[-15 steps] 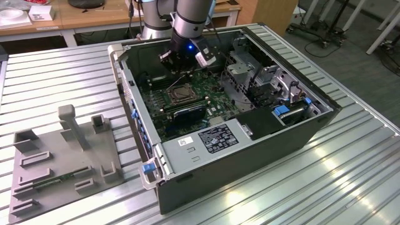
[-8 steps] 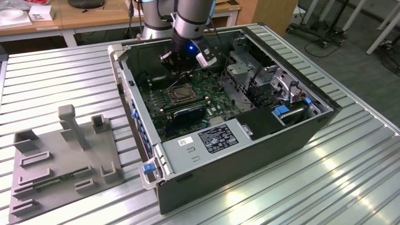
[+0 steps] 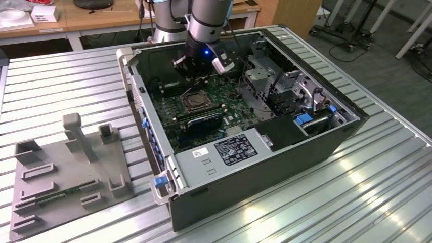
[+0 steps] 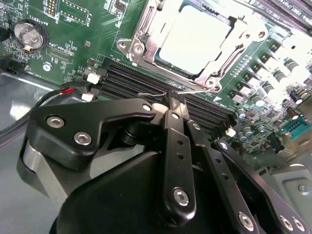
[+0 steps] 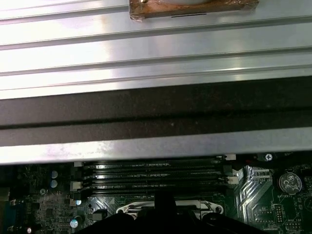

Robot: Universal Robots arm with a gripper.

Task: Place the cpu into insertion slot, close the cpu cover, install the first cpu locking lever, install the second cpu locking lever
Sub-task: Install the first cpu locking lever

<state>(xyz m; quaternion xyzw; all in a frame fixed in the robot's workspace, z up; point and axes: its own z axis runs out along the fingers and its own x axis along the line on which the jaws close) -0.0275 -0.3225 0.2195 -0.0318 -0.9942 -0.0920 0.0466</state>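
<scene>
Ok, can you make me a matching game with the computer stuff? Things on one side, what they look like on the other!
Things:
1 cpu
2 battery
3 memory slots
4 rack

Looks:
a long and black
b grey, outside the case
c square and silvery
d round like a coin

Pairs: 1-c, 2-d, 3-a, 4-b

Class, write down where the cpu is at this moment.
In the second wrist view the cpu sits in the insertion slot, beside the long black memory slots, near the gripper.
</scene>
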